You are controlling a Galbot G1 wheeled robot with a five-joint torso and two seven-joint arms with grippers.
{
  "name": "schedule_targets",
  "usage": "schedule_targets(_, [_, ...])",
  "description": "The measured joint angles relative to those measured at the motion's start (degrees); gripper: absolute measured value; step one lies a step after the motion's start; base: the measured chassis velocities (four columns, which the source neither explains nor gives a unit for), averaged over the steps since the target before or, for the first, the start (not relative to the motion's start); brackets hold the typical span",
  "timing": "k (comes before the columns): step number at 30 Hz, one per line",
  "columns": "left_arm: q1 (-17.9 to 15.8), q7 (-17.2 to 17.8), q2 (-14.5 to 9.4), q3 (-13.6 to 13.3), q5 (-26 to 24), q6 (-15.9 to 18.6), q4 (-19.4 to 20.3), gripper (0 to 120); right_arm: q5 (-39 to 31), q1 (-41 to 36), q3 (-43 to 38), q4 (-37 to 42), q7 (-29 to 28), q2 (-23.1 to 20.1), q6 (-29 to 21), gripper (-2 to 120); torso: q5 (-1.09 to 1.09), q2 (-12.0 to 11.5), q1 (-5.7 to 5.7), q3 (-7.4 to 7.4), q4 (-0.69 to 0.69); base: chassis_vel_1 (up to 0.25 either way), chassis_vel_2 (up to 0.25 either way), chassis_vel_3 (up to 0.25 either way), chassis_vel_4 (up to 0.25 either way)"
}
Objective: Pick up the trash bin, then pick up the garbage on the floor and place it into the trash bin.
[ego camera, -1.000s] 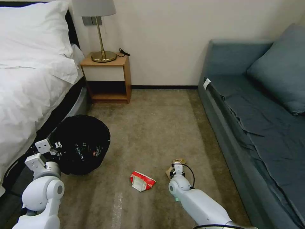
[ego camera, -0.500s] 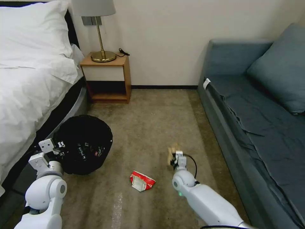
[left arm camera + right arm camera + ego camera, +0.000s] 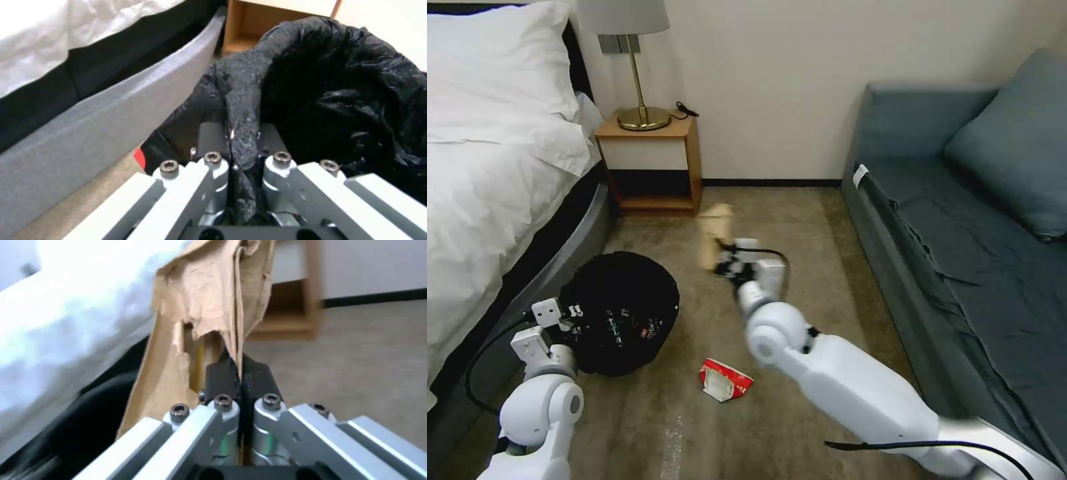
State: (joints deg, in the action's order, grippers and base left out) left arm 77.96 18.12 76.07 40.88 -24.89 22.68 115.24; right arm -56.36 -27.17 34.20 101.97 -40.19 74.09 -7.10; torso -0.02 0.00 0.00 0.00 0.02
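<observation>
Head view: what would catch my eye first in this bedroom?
The right gripper, mid-air over the carpet, pinches a tan paper wad. Beside the bed, the left gripper clamps the trash bin by its black liner. A red-white packet lies on the floor between the arms.

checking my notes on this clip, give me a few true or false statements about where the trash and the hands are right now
1. The right hand is shut on the tan paper wad. True.
2. The red-white packet lies inside the trash bin. False: it lies on the carpet beside the bin.
3. The left hand pinches the bin's black liner at the rim. True.
4. The paper wad rests on the floor. False: it is held up in the air.
</observation>
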Motion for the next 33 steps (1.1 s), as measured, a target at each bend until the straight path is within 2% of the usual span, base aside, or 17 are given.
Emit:
schedule_targets(4, [0.17,-0.13,0.22,-0.63,-0.01,0.16,0.63,4,0.79,2.35,7.52,-5.63,-0.16,3.33,1.50,0,0.00,0.00,0.00,0.00,-0.01,0.000,0.000,0.000,0.000])
schedule_targets(10, [0.25,-0.14,0.68,-0.74,-0.02,0.38,1.14,4,3.12,2.33,12.29,-12.01,-0.49,6.20,1.87,0,0.01,0.00,0.00,0.00,-0.02,0.000,0.000,0.000,0.000])
schedule_targets(15, [0.45,-0.16,0.85,-0.73,-0.02,0.39,1.31,4,4.56,1.97,13.28,-14.26,-0.69,7.14,1.73,0,0.01,0.00,0.00,0.00,-0.02,0.000,0.000,0.000,0.000])
schedule_targets(20, [0.52,-0.20,0.94,-0.74,0.14,0.39,1.35,4,4.76,3.18,14.49,-13.01,-0.34,6.58,0.81,21,0.02,0.00,0.00,0.00,-0.02,0.000,0.000,0.000,0.000])
schedule_targets(21, [0.52,-0.20,0.94,-0.74,0.14,0.39,1.35,4,4.76,3.18,14.49,-13.01,-0.34,6.58,0.81,21,0.02,0.00,0.00,0.00,-0.02,0.000,0.000,0.000,0.000])
schedule_targets(25, [0.15,-0.22,0.97,-1.00,0.33,0.43,1.19,4,3.71,5.95,17.81,-10.70,-0.97,4.90,-0.01,38,0.02,0.00,0.00,0.00,-0.02,0.000,0.000,0.000,0.000])
schedule_targets(26, [0.15,-0.22,0.97,-1.00,0.33,0.43,1.19,4,3.71,5.95,17.81,-10.70,-0.97,4.90,-0.01,38,0.02,0.00,0.00,0.00,-0.02,0.000,0.000,0.000,0.000])
schedule_targets(31, [0.05,-0.27,1.48,-1.36,0.71,0.44,0.99,4,1.56,9.23,21.06,-8.68,-1.78,3.97,-0.97,60,0.02,0.00,0.00,0.00,-0.02,0.000,0.000,0.000,0.000])
schedule_targets(32, [0.05,-0.27,1.48,-1.36,0.71,0.44,0.99,4,1.56,9.23,21.06,-8.68,-1.78,3.97,-0.97,60,0.02,0.00,0.00,0.00,-0.02,0.000,0.000,0.000,0.000])
schedule_targets(33, [0.12,-0.29,1.54,-1.37,0.77,0.44,1.00,4,1.60,9.45,21.02,-8.80,-1.79,4.13,-0.99,65,0.02,0.00,0.00,0.01,-0.02,0.000,0.000,0.000,0.000])
